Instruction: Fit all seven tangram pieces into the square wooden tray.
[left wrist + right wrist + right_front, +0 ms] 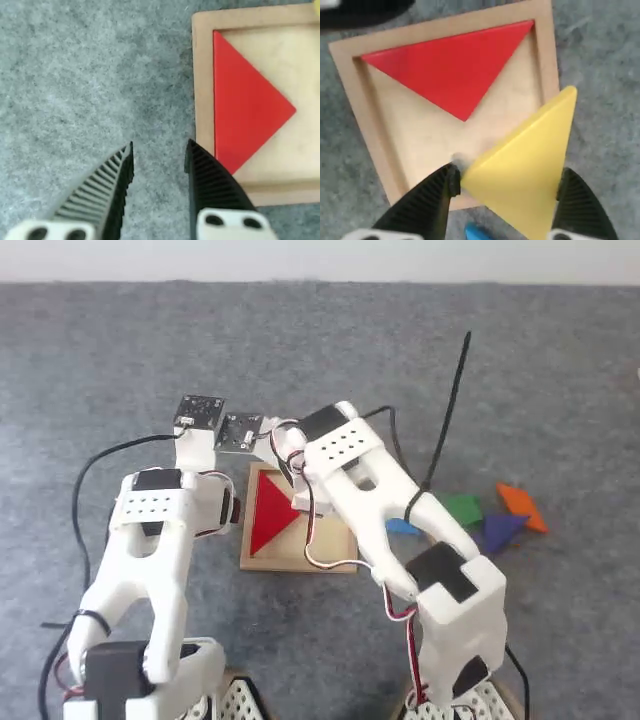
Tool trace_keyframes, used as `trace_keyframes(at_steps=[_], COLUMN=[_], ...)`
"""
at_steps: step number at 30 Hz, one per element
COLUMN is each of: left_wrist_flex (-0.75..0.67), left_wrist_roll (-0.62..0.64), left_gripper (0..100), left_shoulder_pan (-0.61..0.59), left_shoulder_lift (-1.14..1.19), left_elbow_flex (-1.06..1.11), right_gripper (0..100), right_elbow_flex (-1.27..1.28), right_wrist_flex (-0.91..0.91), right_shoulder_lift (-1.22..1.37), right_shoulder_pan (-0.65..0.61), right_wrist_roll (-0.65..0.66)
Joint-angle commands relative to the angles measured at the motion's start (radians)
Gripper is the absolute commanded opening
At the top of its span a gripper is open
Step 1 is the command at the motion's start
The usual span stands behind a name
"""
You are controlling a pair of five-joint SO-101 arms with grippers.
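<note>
The square wooden tray lies on grey carpet between the two arms. A red triangle lies flat in it, long side against the left wall. In the right wrist view my right gripper is shut on a yellow triangle, which is tilted above the corner of the tray opposite the red triangle. My left gripper is open and holds nothing. It sits over carpet just outside the tray's left wall, beside the red triangle.
Loose pieces lie on the carpet right of the tray: blue, green, purple and orange. A thin black cable rises behind the right arm. Open carpet stretches to the far side and to the left.
</note>
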Motion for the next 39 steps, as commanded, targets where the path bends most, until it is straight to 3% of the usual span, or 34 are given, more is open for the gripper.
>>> trace_keyframes(at_steps=[1,11,19,23,34,39], left_wrist_flex=[-0.021,-0.023,-0.023,-0.023,-0.023,-0.025], left_wrist_roll=[0.031,0.069,0.074,0.074,0.074,0.074], left_gripper=[16,16,16,16,16,16], left_shoulder_pan=[0.0,-0.068,-0.074,-0.075,-0.071,-0.064], left_shoulder_lift=[-0.026,-0.034,-0.034,-0.034,-0.034,-0.034], left_elbow_flex=[-0.01,-0.019,-0.019,-0.019,-0.022,-0.03], right_gripper=[23.0,24.0,45.9,49.1,47.9,27.0], right_elbow_flex=[-0.005,0.028,0.028,0.029,0.064,0.236], right_wrist_flex=[-0.012,-0.01,0.007,0.007,0.142,0.085], right_shoulder_lift=[-0.005,-0.004,-0.007,-0.013,-0.305,-0.403], right_shoulder_pan=[-0.019,-0.054,-0.054,-0.053,0.125,0.193], right_wrist_roll=[0.023,0.026,0.06,0.055,-0.094,-0.175])
